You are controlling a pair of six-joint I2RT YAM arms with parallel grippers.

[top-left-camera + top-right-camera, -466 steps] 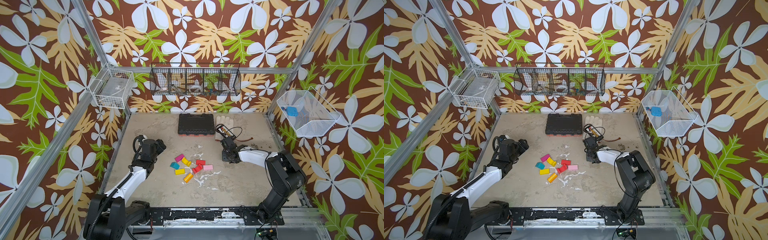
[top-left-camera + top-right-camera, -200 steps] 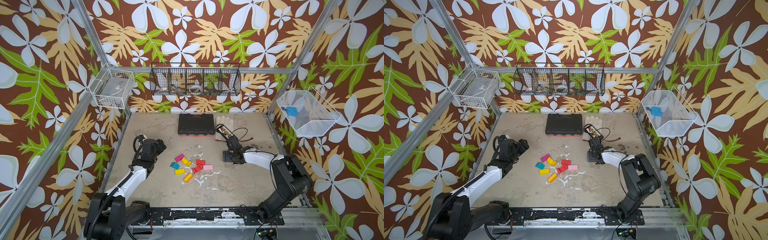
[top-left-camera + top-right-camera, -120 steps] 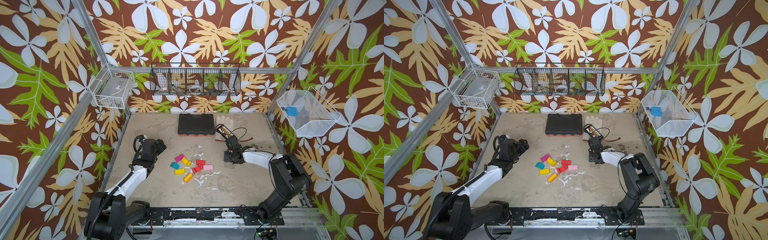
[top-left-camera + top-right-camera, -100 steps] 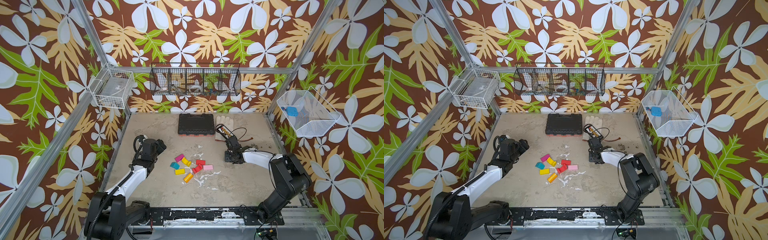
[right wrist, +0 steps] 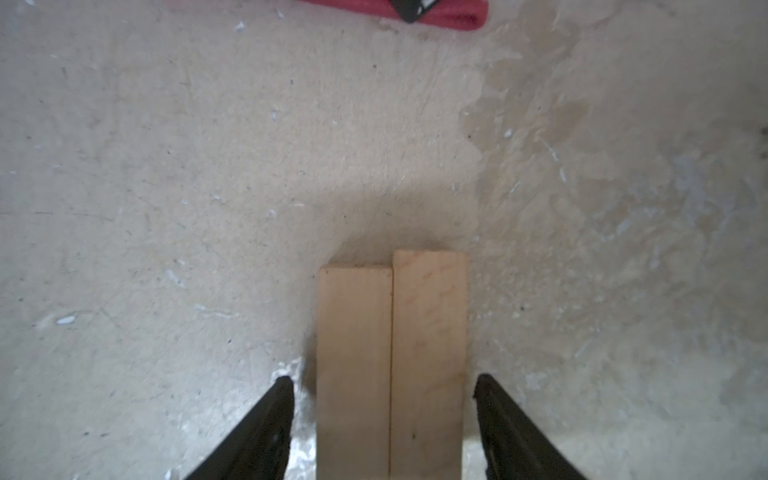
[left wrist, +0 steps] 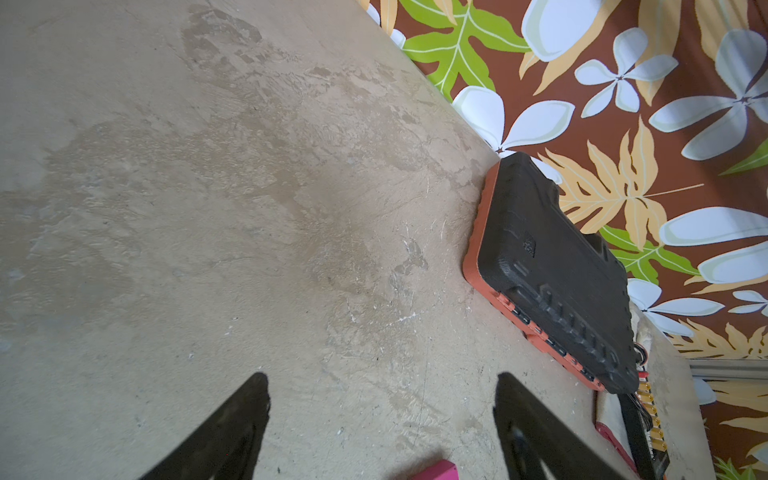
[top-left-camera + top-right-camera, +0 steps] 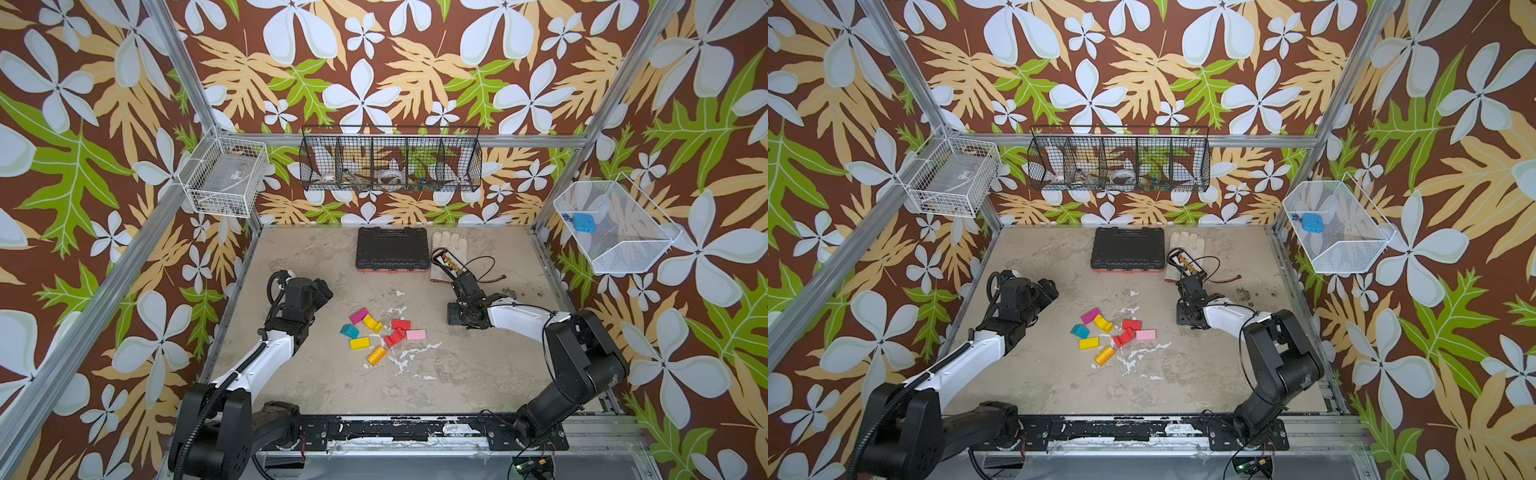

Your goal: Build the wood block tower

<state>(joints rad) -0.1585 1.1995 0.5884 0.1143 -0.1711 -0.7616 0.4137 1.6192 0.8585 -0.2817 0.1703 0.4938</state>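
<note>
Moved: my right arm's elbow swung outward; my left arm stayed put.
Coloured blocks (image 7: 360, 343): eight, lay loose mid-table (image 7: 457, 374).
Planks (image 5: 353, 332): two, flat, side by side.
Right gripper (image 5: 382, 378): I held it wide, straddling both planks, squeezing neither.
Left gripper (image 6: 382, 378): apart, empty.

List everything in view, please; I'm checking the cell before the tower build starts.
painted wood blocks: eight; magenta, teal, pink, orange, two yellow, two red; scattered, centre
plain tan wood planks: two; tan; side by side, right of blocks
black plastic tool case: one; black, orange edge; back centre
white work glove: one; white; beside case
black strip with cable: one; black; on glove
black wire basket: one; black; back wall
white wire baskets: two; white; side walls
left gripper: one; black; open, empty, left of blocks
right gripper: one; black; open, astride planks
</note>
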